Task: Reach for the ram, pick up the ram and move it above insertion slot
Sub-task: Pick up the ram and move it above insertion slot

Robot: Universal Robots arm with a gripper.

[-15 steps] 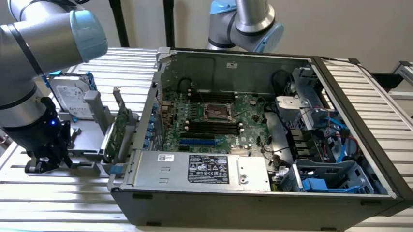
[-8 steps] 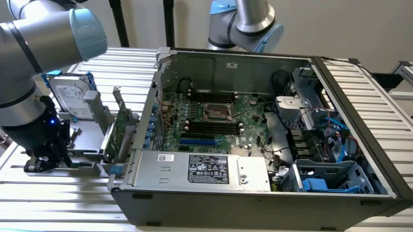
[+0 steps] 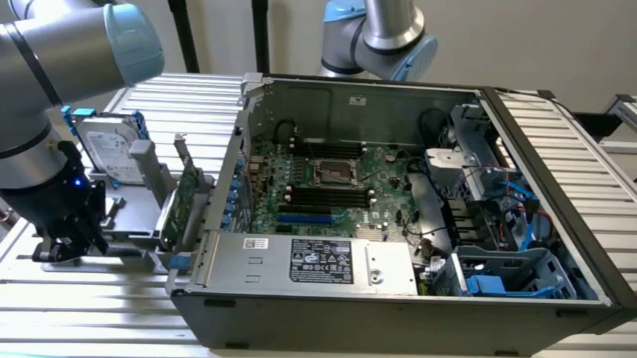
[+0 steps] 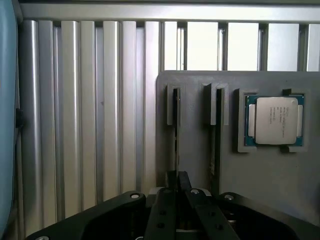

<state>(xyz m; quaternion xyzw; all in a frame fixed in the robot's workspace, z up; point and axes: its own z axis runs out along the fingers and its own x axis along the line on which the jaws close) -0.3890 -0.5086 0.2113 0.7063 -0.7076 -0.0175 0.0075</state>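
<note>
Gripping ram point(image 4: 176, 131) w/ gripper point(image 4: 178, 177) in gray holder point(image 4: 195, 150)

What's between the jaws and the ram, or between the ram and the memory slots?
Nothing at the grip: the gripper has its jaws shut on the ram, edge-on in its holder. Toward the memory slots, an upright expansion card and the case wall stand between, in the exterior view; the way over them looks open.

We see an open case point(image 3: 398, 313) on a slatted table point(image 3: 60, 298). Inside the case lie a motherboard point(image 3: 329, 186) and a power supply point(image 3: 309, 261). Just outside the case, on the exterior view's left, stand a card point(image 3: 179, 201) and a hard drive point(image 3: 104, 153). A processor point(image 4: 276, 121) sits in a grey holder point(image 4: 260, 175).
</note>
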